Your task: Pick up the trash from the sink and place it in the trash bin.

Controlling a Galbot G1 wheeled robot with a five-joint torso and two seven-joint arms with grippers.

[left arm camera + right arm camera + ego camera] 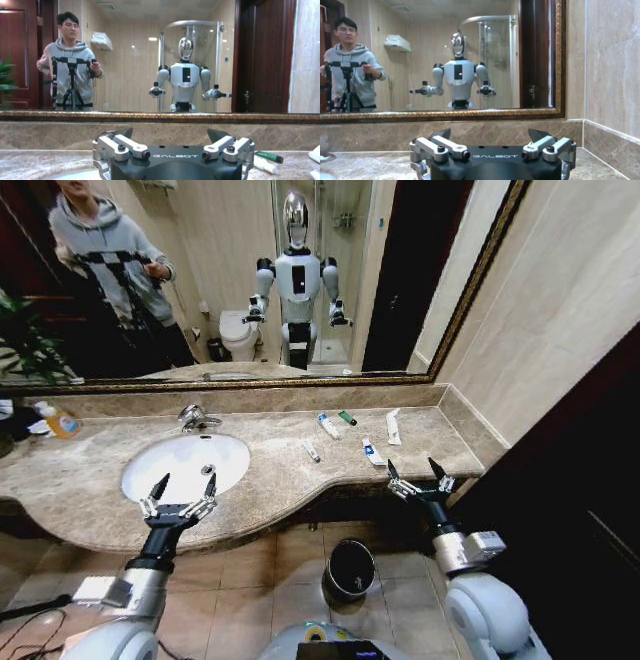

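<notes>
I see the trash scattered on the marble counter, right of centre in the head view, not in the sink: a white tube with a blue mark, a dark-capped green tube just beside it, a white sachet further right, a white-and-blue piece below those, and a small white tube nearer the basin. The basin is a white oval, with a chrome faucet at its back edge. The trash bin is a small round black one on the tiled floor, lower centre of the frame.

My left gripper hangs over the front rim of the basin, jaws spread wide and holding nothing. My right gripper is at the counter's front right edge, jaws likewise apart and empty. Both wrist views show "GALBOT" printed in white on the gripper body.

An orange-labelled soap bottle stands at the far left of the counter; I can't read its label. A gold-framed mirror spans the wall behind, and beige tile runs up the right side.
</notes>
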